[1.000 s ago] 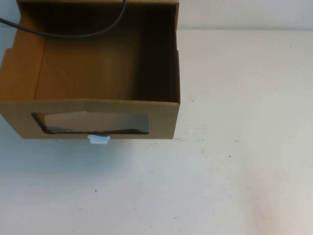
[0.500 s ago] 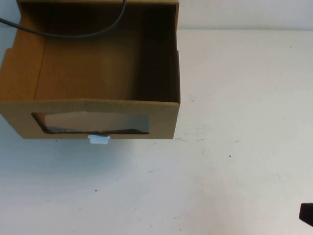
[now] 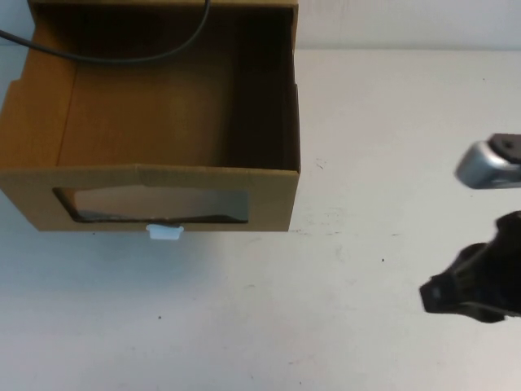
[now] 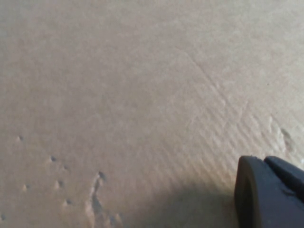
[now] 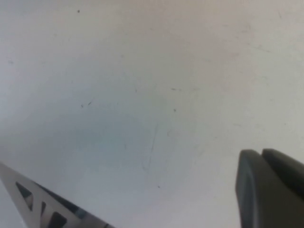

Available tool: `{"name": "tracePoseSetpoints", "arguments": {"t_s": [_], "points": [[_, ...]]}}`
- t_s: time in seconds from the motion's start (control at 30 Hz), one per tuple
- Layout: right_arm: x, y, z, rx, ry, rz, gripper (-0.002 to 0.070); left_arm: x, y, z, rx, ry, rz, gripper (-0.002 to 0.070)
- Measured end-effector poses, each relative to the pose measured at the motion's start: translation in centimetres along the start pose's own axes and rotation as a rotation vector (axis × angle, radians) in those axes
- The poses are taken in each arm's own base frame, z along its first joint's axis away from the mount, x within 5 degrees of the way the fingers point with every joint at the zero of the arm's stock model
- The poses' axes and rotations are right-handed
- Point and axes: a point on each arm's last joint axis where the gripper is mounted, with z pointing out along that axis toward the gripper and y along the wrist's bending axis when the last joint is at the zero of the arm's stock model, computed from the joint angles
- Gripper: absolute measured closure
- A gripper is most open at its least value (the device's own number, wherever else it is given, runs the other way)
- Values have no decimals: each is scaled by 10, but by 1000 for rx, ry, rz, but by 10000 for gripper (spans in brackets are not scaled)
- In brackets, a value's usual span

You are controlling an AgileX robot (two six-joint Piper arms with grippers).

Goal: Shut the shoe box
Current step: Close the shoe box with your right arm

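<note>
The shoe box (image 3: 175, 175) is a brown cardboard drawer box at the table's left in the high view. It stands open and its inside is bare. Its front has a wide clear window (image 3: 151, 204) with a small white pull tab (image 3: 164, 232) below it. My right gripper (image 3: 435, 295) hovers over the white table at the right edge, well to the right of the box and apart from it. My left gripper (image 4: 268, 192) is out of the high view. In its own wrist view it sits close over a brown cardboard surface (image 4: 123, 95).
A black cable (image 3: 122, 55) drapes across the far part of the open box. The white table (image 3: 358, 163) stretches between the box and my right arm. A silver part of the right arm (image 3: 488, 163) shows at the right edge.
My right arm has come into the high view from the lower right and moved up and left. The box has not moved.
</note>
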Motion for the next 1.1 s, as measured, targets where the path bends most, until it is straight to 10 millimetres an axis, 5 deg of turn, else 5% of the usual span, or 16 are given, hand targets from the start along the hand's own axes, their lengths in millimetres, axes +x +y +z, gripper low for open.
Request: {"name": "tracePoseSetpoints", "arguments": {"t_s": [0.33,0.5,0.83,1.1], "points": [[-29,113,54,93,-130,-312,687,0,0,0,0,0,0,680],[-40,148,78,62,-341,-414,687,0,0,0,0,0,0,680],[-64,168,115,23,-636,-448,687,0,0,0,0,0,0,680],[-72,170,121,-22,-712,-431,687,0,0,0,0,0,0,680]]}}
